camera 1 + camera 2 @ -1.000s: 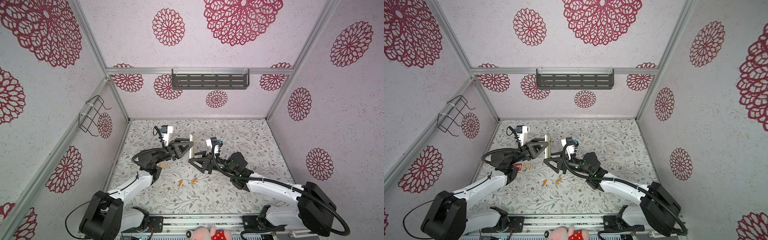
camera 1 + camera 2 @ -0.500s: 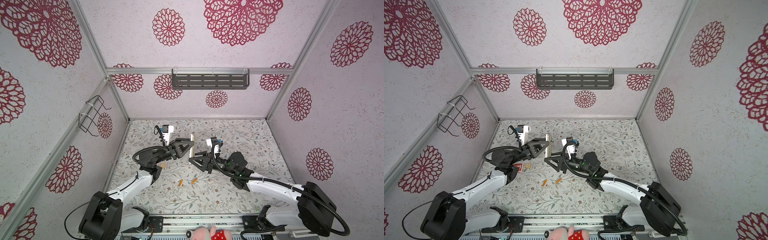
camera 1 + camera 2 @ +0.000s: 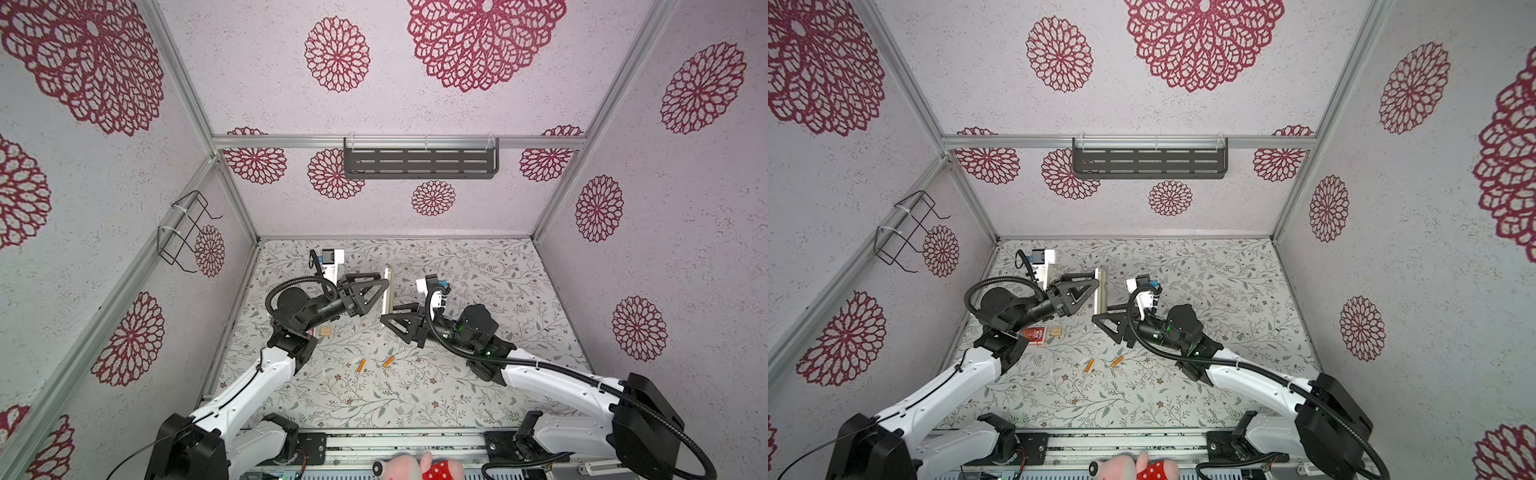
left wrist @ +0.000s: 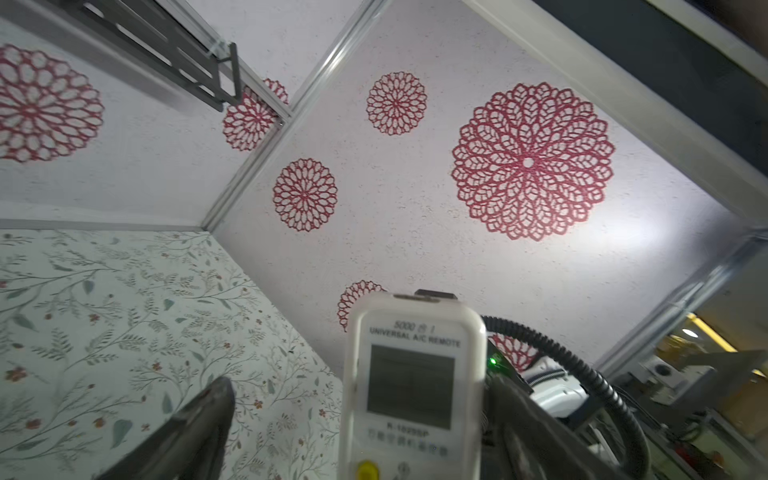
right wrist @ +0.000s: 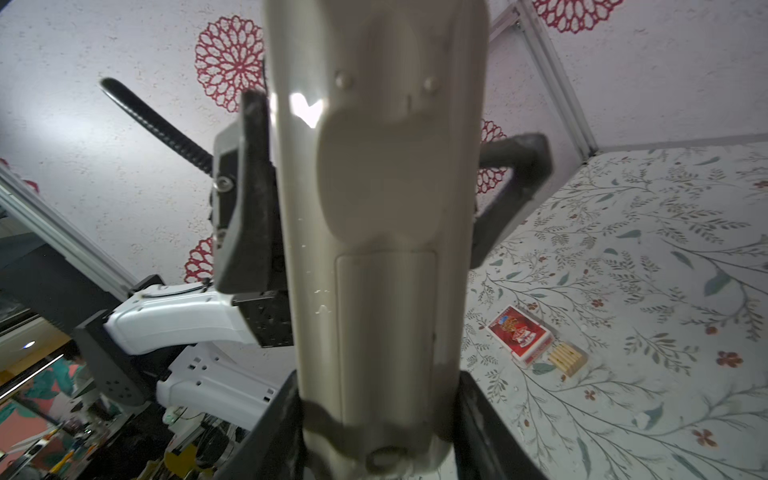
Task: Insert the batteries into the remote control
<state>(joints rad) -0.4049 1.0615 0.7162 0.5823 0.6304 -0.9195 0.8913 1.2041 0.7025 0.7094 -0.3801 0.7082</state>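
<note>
Left wrist view: shows left gripper newly opened, jaws wide either side of the remote control at bottom centre. Confirms right gripper clamped on its lower end. Marks handover as complete; leaves batteries loose at lower centre in a top view, not yet loaded.

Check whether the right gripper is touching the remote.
Touching. The right wrist view shows the right gripper with a finger pressed against each side of the remote, no gap on either side.
</note>
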